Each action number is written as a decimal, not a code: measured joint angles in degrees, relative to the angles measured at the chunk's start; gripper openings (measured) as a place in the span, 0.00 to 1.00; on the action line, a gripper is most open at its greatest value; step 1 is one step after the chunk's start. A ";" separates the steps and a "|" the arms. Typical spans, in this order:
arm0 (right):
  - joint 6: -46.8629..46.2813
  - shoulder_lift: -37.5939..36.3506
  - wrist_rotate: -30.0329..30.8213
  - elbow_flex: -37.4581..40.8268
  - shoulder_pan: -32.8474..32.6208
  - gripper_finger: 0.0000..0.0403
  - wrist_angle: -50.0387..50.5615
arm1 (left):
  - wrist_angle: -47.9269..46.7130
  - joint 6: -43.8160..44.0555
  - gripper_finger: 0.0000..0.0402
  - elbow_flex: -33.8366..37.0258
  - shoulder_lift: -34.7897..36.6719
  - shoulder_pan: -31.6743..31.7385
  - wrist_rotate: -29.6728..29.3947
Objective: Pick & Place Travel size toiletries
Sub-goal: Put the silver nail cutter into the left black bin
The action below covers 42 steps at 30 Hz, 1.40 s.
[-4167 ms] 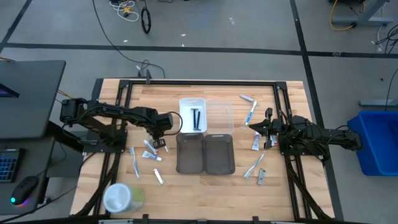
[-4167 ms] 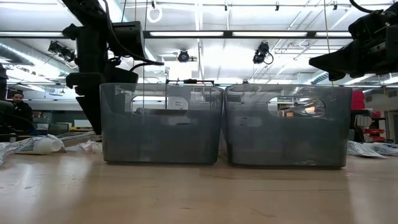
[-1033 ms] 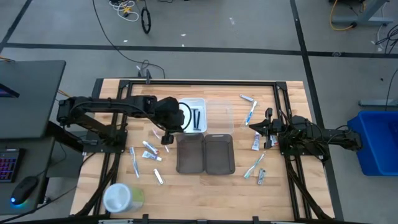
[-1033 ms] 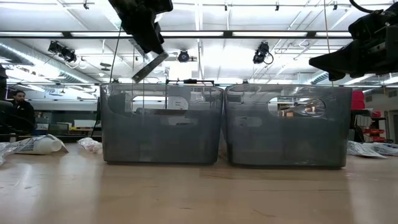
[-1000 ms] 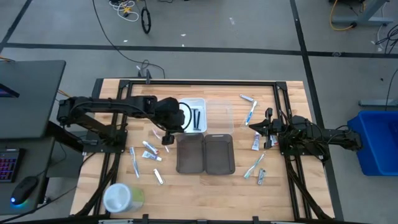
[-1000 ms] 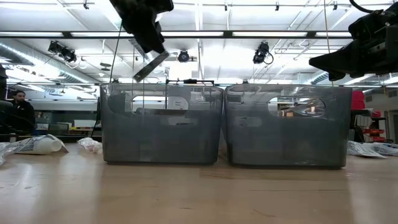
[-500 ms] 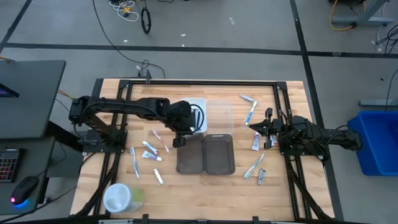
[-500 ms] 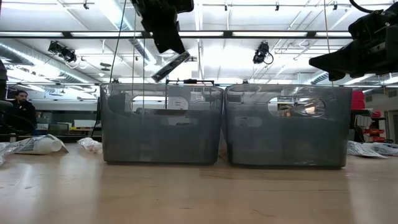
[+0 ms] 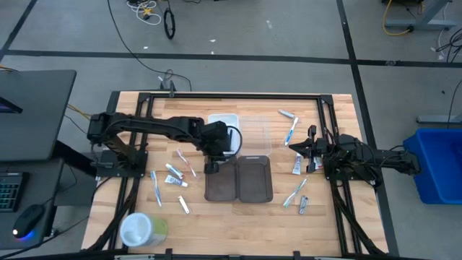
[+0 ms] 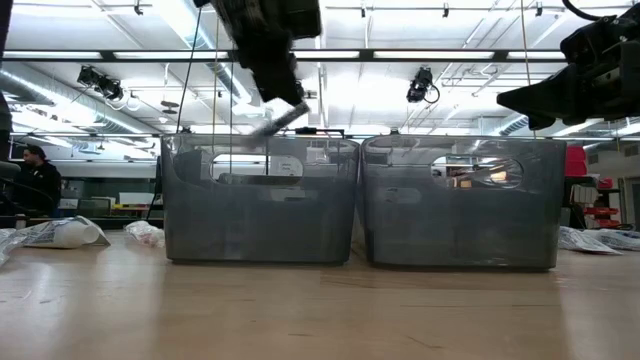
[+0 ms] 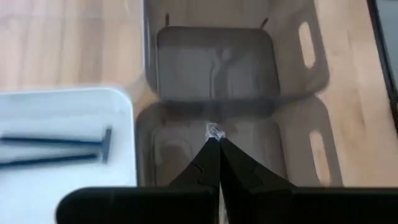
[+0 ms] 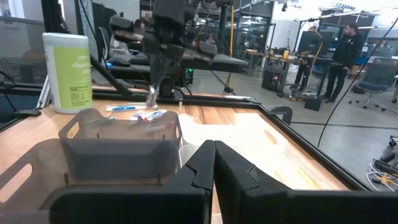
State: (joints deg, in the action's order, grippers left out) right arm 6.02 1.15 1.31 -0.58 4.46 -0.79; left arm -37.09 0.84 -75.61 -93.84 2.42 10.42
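Toiletries lie scattered on a pale wooden table [image 9: 144, 224] with a black frame, standing on a grey floor crossed by dark tape lines. Beyond it the low view shows a bright workshop with ceiling lights, and people [image 12: 339, 56] stand far off in the right wrist view.

The big white-and-green canister [image 9: 141, 230] stands at the near left corner; its green label starts with "disin", the rest too small to read.

Two grey trays [image 9: 238, 178] sit side by side mid-table, touching, both seemingly bare inside. Behind them is a white tray [image 9: 216, 121] holding thin black sticks [image 11: 56, 149], and beside it a clear tray [image 9: 254, 133].

The left gripper [image 9: 211, 166] hangs over the left grey tray's far left edge, fingers pressed together on a small silvery toiletry packet [image 10: 277, 122] that tilts above the tray's rim. The right gripper [image 9: 292, 146] waits at the right side, fingers closed on nothing.

Small tubes and a toothbrush [image 9: 173, 177] lie left of the trays; more [image 9: 296, 193] lie to the right.
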 joint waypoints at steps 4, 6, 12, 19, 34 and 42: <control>0.00 0.09 -0.03 0.00 0.01 0.03 -0.10 | -0.06 -0.25 0.01 0.41 -1.72 0.02 0.59; -0.01 0.40 0.10 0.00 0.00 0.03 -0.27 | -0.97 -0.28 0.01 1.18 -2.01 0.03 1.13; -0.01 0.90 -0.50 0.00 -0.01 0.03 -0.24 | -0.22 -0.24 0.01 1.25 -2.91 0.02 2.28; 0.00 1.55 -1.45 0.00 -0.01 0.03 0.14 | -0.47 -0.20 0.01 1.27 -2.91 0.02 2.53; 0.00 1.60 -1.43 0.00 -0.01 0.03 0.21 | 1.95 0.74 0.01 3.26 -2.80 -0.50 3.16; -0.01 1.57 -1.43 0.00 -0.01 0.03 0.23 | 2.37 1.51 0.01 3.56 -2.80 -0.52 3.41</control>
State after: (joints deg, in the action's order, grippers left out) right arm 6.01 2.72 -0.12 -0.58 4.45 -0.56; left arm -34.72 2.35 -72.05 -96.64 1.89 13.82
